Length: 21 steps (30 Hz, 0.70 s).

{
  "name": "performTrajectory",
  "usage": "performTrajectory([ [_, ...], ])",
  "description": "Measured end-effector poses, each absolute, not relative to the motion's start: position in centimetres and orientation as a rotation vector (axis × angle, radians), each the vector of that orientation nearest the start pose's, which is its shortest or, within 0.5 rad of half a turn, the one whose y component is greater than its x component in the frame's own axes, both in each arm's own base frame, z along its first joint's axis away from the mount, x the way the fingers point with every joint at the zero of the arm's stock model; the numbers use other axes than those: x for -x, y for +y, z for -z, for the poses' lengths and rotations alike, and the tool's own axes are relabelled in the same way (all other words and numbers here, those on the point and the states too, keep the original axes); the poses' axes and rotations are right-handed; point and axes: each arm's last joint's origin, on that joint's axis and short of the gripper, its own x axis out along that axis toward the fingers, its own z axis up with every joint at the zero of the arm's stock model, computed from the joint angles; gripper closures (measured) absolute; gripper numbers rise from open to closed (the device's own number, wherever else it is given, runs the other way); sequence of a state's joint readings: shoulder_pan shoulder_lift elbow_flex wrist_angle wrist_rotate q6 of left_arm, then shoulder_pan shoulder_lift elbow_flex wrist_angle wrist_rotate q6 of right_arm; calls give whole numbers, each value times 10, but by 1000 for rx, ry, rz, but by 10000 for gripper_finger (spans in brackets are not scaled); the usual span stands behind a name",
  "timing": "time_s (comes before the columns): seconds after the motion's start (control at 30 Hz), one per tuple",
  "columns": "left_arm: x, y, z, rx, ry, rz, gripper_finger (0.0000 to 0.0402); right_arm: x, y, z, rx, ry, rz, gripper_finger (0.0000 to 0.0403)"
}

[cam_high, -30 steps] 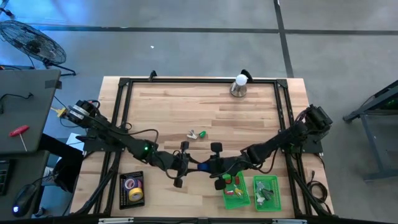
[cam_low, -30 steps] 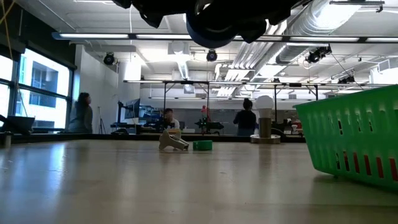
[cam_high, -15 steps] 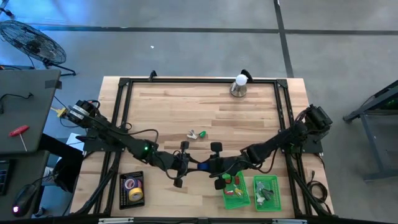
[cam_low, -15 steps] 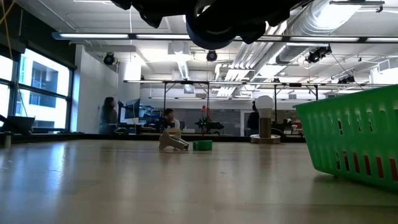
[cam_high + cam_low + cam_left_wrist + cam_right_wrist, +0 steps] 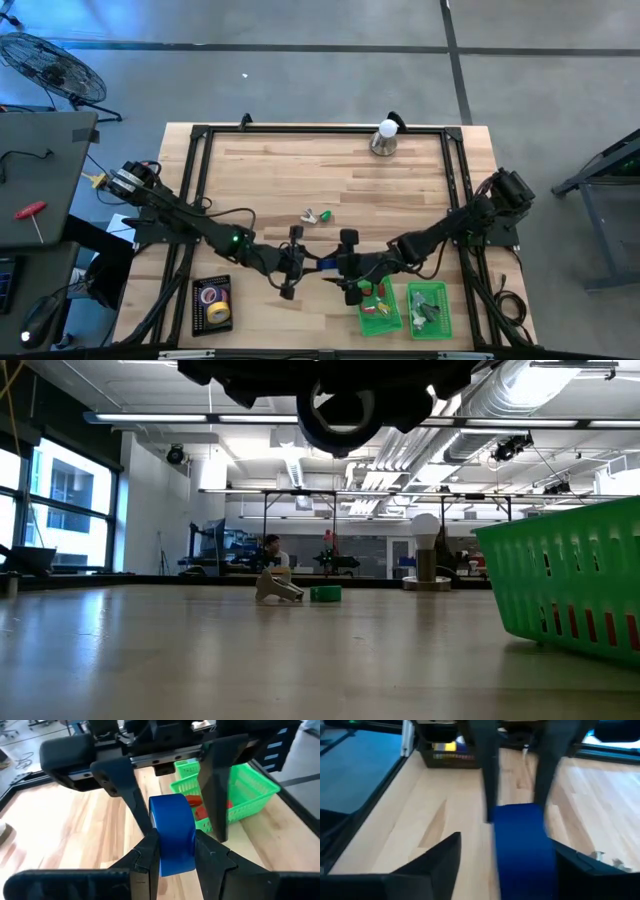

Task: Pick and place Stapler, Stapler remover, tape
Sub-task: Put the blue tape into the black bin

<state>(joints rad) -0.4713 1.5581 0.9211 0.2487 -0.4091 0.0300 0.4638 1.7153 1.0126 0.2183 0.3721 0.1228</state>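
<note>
A blue tape roll (image 5: 172, 832) hangs in the air between my two grippers, over the table's near middle (image 5: 322, 266). My left gripper (image 5: 175, 855) (image 5: 312, 266) is shut on it. My right gripper (image 5: 338, 267) (image 5: 507, 847) faces it from the table's right. It is open, with one finger on each side of the roll; I cannot tell whether they touch. A black tray (image 5: 212, 303) holds a pink and a yellow roll. A pale stapler remover (image 5: 310, 215) lies on the table, beside a small green thing (image 5: 326, 214). My left gripper pinches the blue roll between its two fingers (image 5: 150, 852), one on each flat side (image 5: 162, 855), the curved band facing the wrist camera. The fingers come level from the table's left. The roll is lifted clear of the table.
Two green baskets (image 5: 380, 312) (image 5: 428, 310) stand at the near edge, right of the grippers. The nearer one holds red objects (image 5: 200, 811). A bulb-shaped thing on a base (image 5: 385, 138) stands at the far edge. A black frame (image 5: 200, 190) rings the table.
The right gripper has stayed in place and opened, its fingers now wider apart. In the low view the dark ring under the grippers sits a little lower and more to the left than before.
</note>
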Motion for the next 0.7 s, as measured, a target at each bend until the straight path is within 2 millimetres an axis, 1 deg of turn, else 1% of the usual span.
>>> performTrajectory([
  [0.1, -305, -142, -233, -201, 360, 52, 315, -332, 158, -207, 77, 455, -81, 157],
  [0.2, -304, -142, -233, -204, 367, 46, 315, -327, 162, -208, 100, 464, -60, 154],
  [0.37, -296, -150, -239, -237, 363, 9, 315, -309, 169, -214, 159, 515, 40, 152],
  [0.43, -289, -156, -245, -288, 384, -36, 315, -299, 171, -214, 173, 550, 92, 152],
  [0.57, -272, -174, -266, -373, 412, -125, 315, -281, 174, -218, 163, 580, 194, 151],
  [0.7, -253, -196, -285, -400, 449, -144, 315, -268, 177, -218, 152, 584, 283, 151],
])
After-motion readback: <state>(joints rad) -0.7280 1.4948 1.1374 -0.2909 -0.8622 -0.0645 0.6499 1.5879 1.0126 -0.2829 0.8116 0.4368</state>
